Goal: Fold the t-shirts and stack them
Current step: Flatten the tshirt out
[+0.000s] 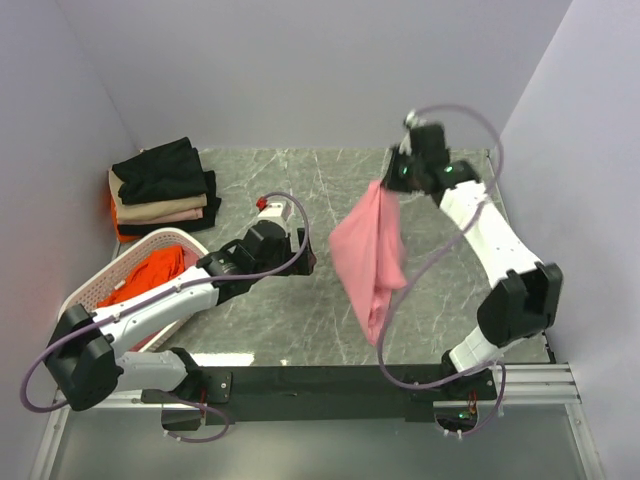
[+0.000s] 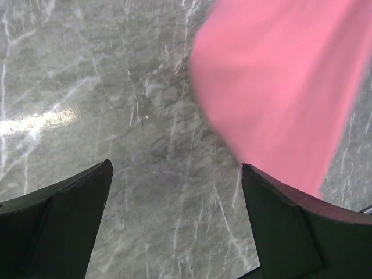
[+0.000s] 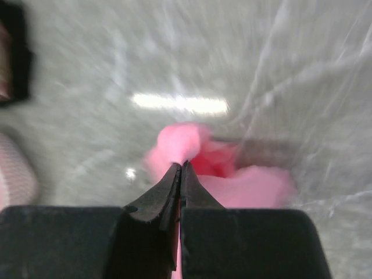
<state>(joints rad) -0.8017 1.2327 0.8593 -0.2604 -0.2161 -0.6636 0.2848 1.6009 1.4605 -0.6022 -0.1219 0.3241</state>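
A light pink t-shirt (image 1: 372, 255) hangs bunched above the table's middle right. My right gripper (image 1: 388, 185) is shut on its top edge. In the right wrist view the jaws (image 3: 181, 164) are pressed together with pink cloth (image 3: 244, 186) pinched at their tips. My left gripper (image 1: 310, 262) hovers low over the marble table (image 1: 300, 180), just left of the hanging shirt. It is open with nothing in it. In the left wrist view its gap (image 2: 175, 165) frames bare table, with the pink shirt (image 2: 279, 75) past the right finger. An orange-red t-shirt (image 1: 150, 275) lies in the basket.
A stack of folded t-shirts (image 1: 165, 190), black on top and beige under it, sits at the back left. The white perforated basket (image 1: 95, 280) stands at the left edge, beside my left arm. Walls close in the table at the back and sides.
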